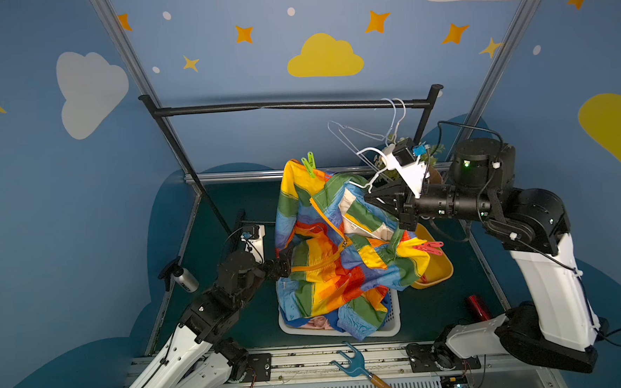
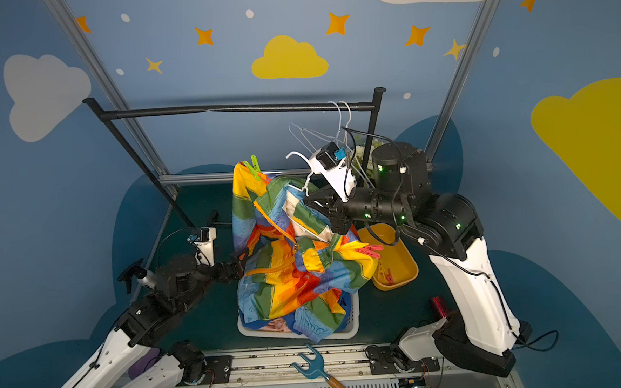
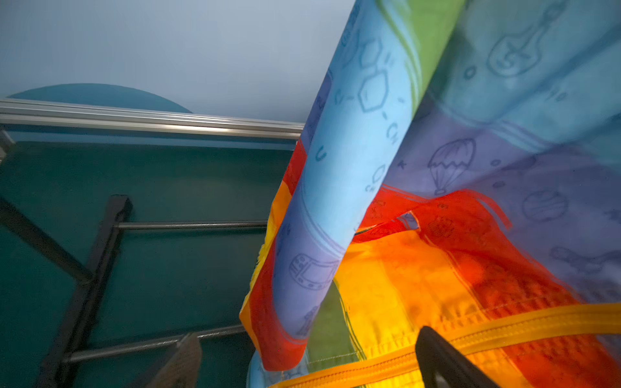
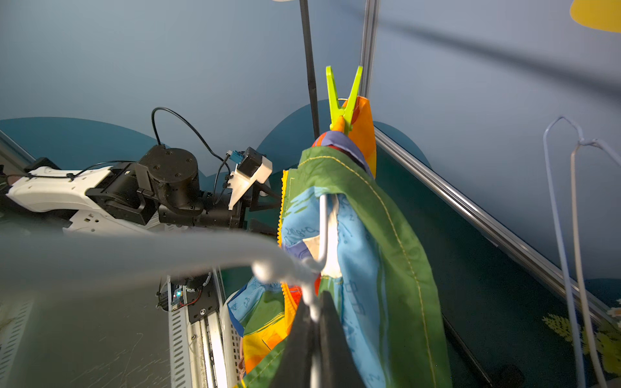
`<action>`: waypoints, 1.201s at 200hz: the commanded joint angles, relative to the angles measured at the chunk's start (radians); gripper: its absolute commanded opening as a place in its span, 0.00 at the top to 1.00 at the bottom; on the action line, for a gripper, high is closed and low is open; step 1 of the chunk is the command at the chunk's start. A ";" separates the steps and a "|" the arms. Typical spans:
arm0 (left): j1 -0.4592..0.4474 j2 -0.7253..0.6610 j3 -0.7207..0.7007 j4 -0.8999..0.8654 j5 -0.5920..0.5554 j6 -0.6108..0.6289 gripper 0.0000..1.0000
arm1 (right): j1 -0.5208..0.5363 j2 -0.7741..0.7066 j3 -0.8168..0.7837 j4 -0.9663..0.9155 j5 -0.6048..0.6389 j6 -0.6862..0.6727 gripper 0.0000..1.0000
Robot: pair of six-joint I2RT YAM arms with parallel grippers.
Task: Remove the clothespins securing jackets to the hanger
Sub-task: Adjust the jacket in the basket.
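The left gripper [image 1: 285,262] stands at the left edge of the rainbow jacket [image 1: 327,259], jaws spread wide and holding nothing. In the left wrist view its fingers [image 3: 440,359] frame the orange zip band. Whether they touch the cloth cannot be determined.

The green clothespin [image 1: 309,164] is clamped on the jacket's raised left shoulder, the highest point of the garment. The right wrist view shows it upright and closed over the fabric fold [image 4: 344,100].

The jacket hangs from a white hanger [image 1: 371,155] and droops into the white basket [image 1: 394,323] below. Pink cloth [image 1: 317,322] shows in that basket under the rainbow fabric.

The right gripper [image 1: 370,196] is clamped tight on the hanger's neck, just below the hook, and carries the hanger clear of the rail [image 1: 286,106].

A pink clothespin [image 1: 430,249] is clipped on the drooping right side of the jacket. Whether it also grips the hanger wire cannot be determined.

The yellow bin [image 1: 442,272] stands just beside the basket. A top view shows a red clothespin [image 2: 388,275] inside it. Bare wire hangers [image 1: 357,137] hang on the rail.

Assessment: the bare hangers, the binned pin and the pink cloth suggest the other jackets are finished. Two pins are left, green and pink. The task is judged to be well past halfway.
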 commanded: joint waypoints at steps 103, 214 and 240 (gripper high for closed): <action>0.220 0.233 0.132 0.199 0.706 -0.015 0.96 | -0.100 -0.041 0.016 0.082 -0.141 -0.030 1.00; -0.418 0.069 0.193 0.022 0.207 0.009 0.96 | -0.361 -0.074 0.144 0.104 -0.445 0.030 1.00; -0.506 0.109 0.298 -0.016 0.189 0.026 0.96 | -0.394 -0.095 0.139 0.111 -0.435 0.049 1.00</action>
